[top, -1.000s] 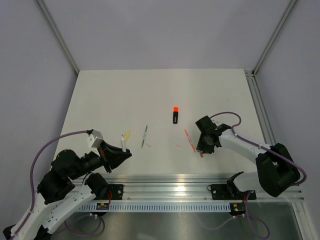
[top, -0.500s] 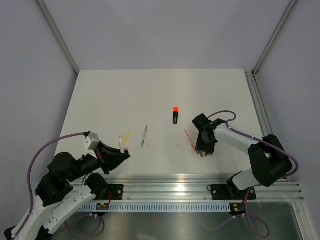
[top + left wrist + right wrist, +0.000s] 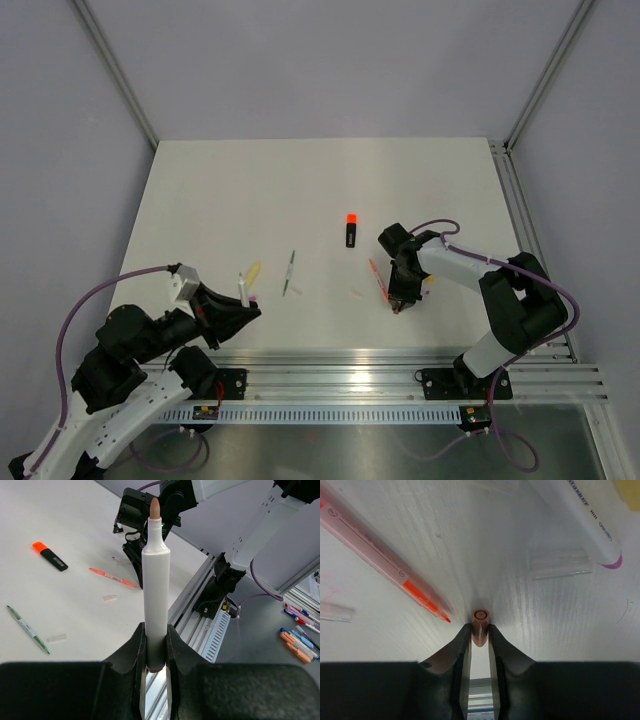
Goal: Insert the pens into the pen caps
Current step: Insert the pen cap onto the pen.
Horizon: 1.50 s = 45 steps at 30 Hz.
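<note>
- Right gripper (image 3: 480,630) slid in and is closing on the brown cap (image 3: 480,616), at 5 o'clock of the orange-red pen (image 3: 379,281).
- My left gripper (image 3: 156,645) holds the white pen (image 3: 155,580) tip up, ready for capping.

White table (image 3: 250,190) — aluminium rail (image 3: 340,372) alongside

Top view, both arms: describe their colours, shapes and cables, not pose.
The left arm and right arm share white shells over bulky black joints. A purple cable loops along each. The left wrist carries a small grey box. The left tool and right tool each end in two matte black fingers.
</note>
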Motion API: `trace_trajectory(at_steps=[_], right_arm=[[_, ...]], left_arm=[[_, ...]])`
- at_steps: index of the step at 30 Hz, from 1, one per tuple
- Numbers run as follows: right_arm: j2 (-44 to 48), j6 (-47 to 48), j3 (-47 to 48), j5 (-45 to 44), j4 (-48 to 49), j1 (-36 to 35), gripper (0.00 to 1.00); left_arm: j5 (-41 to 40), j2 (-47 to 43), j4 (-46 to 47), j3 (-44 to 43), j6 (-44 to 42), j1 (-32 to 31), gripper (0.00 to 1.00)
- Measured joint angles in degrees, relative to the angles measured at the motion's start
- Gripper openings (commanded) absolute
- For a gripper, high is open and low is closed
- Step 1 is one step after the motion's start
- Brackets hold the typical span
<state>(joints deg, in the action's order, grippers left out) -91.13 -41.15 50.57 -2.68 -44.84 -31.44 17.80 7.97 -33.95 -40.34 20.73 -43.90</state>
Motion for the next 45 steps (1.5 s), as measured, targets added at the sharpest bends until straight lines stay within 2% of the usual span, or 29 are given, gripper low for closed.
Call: trace_trajectory(at_steps=[11, 30, 36, 39, 45], right_arm=[[-0.4, -0.8, 0.1, 0.8, 0.1, 0.0, 0.31], [-4.4, -0.2, 3.3, 0.8, -2.0, 0.0, 0.30], [-4.5, -0.3, 3.4, 0.8, -2.0, 0.0, 0.17], [-4.4, -0.2, 3.4, 0.7, -2.0, 0.0, 0.07], [-3.7, -0.2, 2.7, 0.5, -1.4, 0.0, 0.00]], left_arm=[[0.0, -0.1, 0.2, 0.0, 0.0, 0.0, 0.00], [0.7, -0.9, 0.2, 0.3, 0.0, 0.0, 0.00], [1.1, -1.2, 0.2, 0.4, 0.0, 0.0, 0.00], [1.2, -1.2, 0.2, 0.4, 0.0, 0.0, 0.00], [1.2, -1.2, 0.2, 0.4, 0.0, 0.0, 0.00]])
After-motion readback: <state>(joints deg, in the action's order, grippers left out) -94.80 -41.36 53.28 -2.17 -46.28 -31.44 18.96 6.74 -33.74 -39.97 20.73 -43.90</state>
